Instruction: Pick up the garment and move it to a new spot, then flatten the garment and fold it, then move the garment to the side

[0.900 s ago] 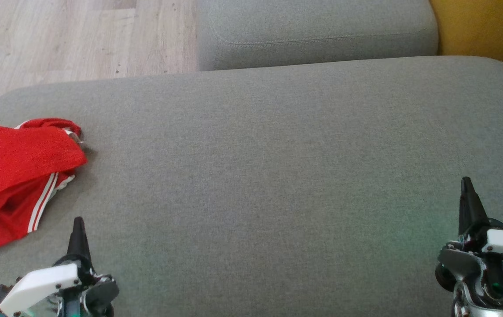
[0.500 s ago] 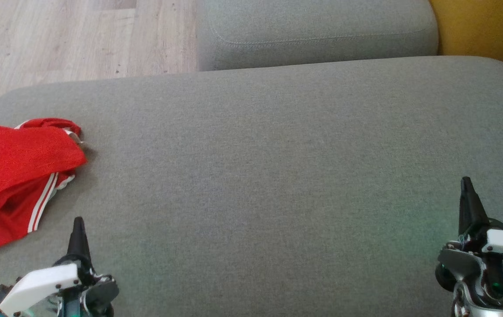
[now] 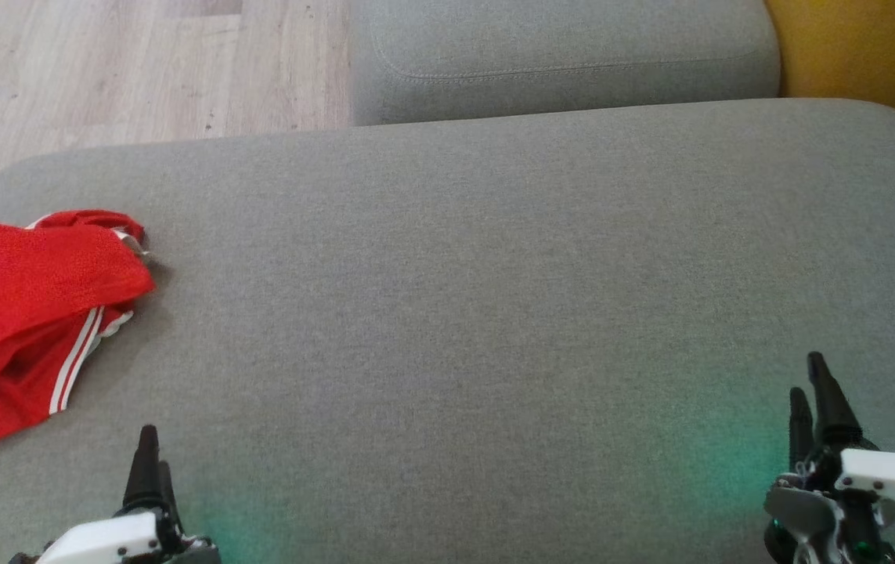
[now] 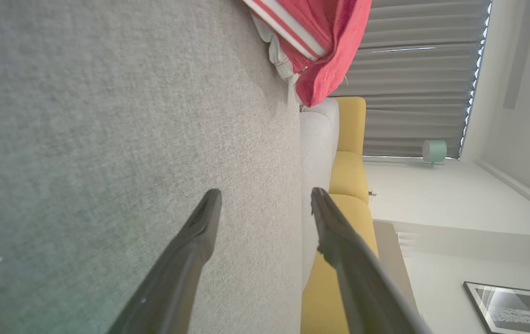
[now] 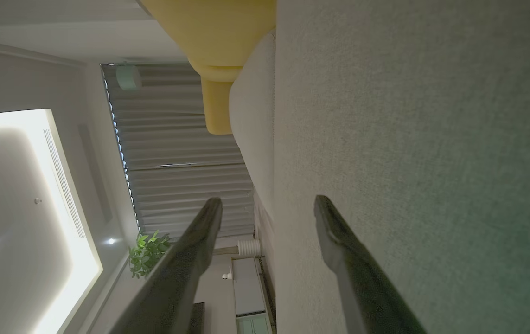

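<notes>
Big grey cushion (image 3: 494, 258) is the work surface, and a smaller grey cushion (image 3: 564, 55) sits against its far edge. The red garment (image 3: 24, 313) with white stripes lies crumpled at the big cushion's left end. The left gripper (image 3: 156, 450) hangs over the cushion's near left corner, close to the garment but not touching it, fingers spread and empty. The right gripper (image 3: 806, 374) is over the near right corner, also wide apart with nothing in it
</notes>
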Controlling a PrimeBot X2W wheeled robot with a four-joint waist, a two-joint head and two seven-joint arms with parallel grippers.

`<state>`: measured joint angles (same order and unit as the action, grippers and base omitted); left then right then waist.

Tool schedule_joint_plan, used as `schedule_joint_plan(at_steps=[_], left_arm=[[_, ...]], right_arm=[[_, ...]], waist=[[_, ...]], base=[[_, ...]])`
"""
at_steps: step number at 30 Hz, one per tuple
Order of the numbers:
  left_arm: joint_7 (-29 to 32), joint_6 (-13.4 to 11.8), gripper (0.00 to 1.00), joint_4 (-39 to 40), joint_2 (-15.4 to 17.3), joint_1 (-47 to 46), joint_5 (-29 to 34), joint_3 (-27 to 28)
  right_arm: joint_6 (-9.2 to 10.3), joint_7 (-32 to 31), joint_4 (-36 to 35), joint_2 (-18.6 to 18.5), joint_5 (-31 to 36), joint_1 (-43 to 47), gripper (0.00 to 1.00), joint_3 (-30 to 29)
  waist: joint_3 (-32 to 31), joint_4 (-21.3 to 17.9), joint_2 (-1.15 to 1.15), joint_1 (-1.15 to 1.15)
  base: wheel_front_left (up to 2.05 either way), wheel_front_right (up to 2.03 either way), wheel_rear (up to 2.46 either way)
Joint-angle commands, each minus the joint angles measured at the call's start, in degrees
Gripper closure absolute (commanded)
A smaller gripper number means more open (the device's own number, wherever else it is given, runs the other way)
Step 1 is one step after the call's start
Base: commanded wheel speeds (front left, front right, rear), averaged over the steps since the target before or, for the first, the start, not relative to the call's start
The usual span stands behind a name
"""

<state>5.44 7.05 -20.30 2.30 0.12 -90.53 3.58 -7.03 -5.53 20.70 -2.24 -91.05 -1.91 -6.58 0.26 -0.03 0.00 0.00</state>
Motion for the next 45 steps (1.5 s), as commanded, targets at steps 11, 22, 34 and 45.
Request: schedule_joint_plan(at_steps=[11,22,34,45], left_arm=[[-2.3,0.1,0.00,1.6,0.7,-3.6,9.2,-0.4],[-4.2,0.1,0.00,1.0,1.4,-5.4,17.9,-1.4],[-6.2,0.0,0.00,-0.1,1.8,-7.2,28.4,-2.2],[-8.1,-1.0,0.00,-0.8,2.4,-8.0,37.8,-4.1]], right_arm=[[-0.08,2.5,-1.5,-0.9,6.6,-4.9,0.00,2.5],[-0.12,4.4,-0.2,-1.1,14.6,-7.3,0.00,4.6],[-0.16,6.4,0.9,-1.0,24.0,-9.8,0.00,6.6],[-0.20,8.3,2.1,-0.8,33.4,-10.8,0.00,8.5]], waist=[[0.2,-0.2,0.00,0.00],[0.3,-0.3,0.00,0.00],[0.6,-0.5,0.00,0.00],[0.7,-0.5,0.00,0.00]], base=[[0.00,0.00,0.00],[0.00,0.00,0.00],[0.00,0.00,0.00],[0.00,0.00,0.00]])
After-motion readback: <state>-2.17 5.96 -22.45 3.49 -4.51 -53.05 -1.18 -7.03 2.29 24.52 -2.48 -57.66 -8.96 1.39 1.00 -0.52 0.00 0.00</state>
